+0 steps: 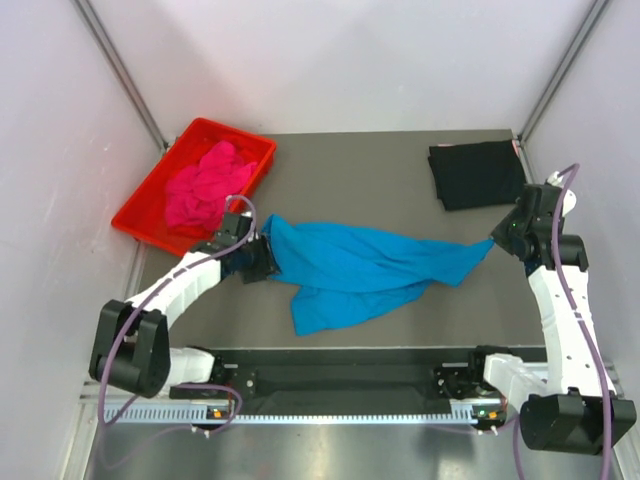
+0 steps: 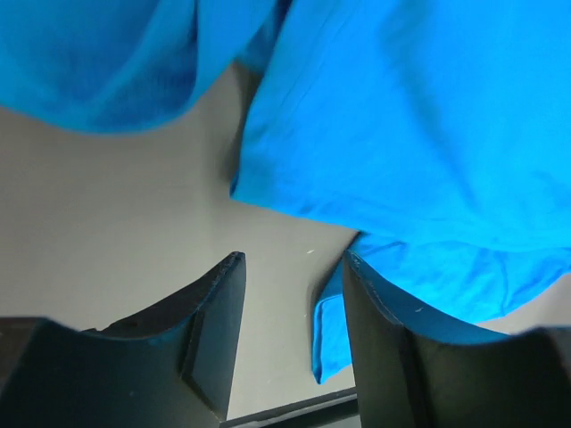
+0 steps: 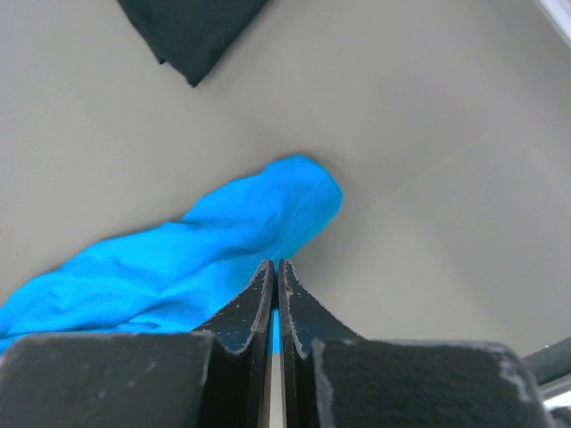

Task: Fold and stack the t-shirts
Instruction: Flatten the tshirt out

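Left claw (image 1: 255,258) is the risk: it sits at the left end of the turquoise t-shirt (image 1: 350,270) with no grip on it, so any pull from the right would likely drag the whole crumpled shirt across the surface (image 1: 340,160) instead of spreading it. Shirt is twisted into a rope through the middle, with a flap hanging toward the near edge; a fold from this shape would probably trap wrinkles. Red tray (image 1: 140,215) holding the magenta t-shirt (image 1: 205,190) is just beside that claw, so a wide swing could clip it. Its fingers (image 2: 214,312) stand well apart in the wrist view, bare surface between them and blue cloth just ahead, not touching as far as I can tell. Black t-shirt (image 1: 478,173) lies folded at far right. Right claw (image 1: 505,238) is pressed together, pinching the turquoise shirt's right tip; a blue sliver shows between its fingers (image 3: 254,303).
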Action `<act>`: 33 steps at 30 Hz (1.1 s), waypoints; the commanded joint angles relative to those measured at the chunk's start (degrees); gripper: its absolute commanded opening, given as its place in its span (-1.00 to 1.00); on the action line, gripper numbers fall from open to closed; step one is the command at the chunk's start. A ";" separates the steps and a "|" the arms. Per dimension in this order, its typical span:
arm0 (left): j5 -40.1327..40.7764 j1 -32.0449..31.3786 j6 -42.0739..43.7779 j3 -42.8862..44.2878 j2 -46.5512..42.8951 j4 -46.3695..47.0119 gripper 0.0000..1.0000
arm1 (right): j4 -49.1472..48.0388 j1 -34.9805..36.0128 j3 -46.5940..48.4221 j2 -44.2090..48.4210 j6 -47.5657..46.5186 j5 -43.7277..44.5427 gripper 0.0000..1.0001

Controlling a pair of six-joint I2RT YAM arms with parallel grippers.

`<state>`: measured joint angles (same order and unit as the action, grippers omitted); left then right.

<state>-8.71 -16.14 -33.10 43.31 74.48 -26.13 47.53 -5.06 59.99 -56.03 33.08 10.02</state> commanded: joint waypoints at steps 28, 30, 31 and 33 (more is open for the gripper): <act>6.34 -0.21 -13.57 -4.65 8.06 14.97 -0.84 | -5.16 -0.65 -4.53 2.77 0.50 -2.55 -1.00; 7.21 -0.21 -11.12 -0.89 6.65 11.30 -1.00 | -5.60 -0.65 -4.09 2.77 -0.03 -3.08 -1.00; 8.17 -0.21 -10.24 0.79 4.38 9.97 -1.00 | -5.60 -0.65 -3.65 2.59 -0.29 -2.82 -1.00; 11.16 -0.21 -7.70 6.57 1.56 5.16 -1.00 | -5.08 -0.65 -0.94 2.24 -0.21 -2.38 -1.00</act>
<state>-1.34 -16.49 -45.25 41.32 81.47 -17.06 44.53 -5.04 55.59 -53.49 33.17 7.42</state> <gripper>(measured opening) 0.012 0.008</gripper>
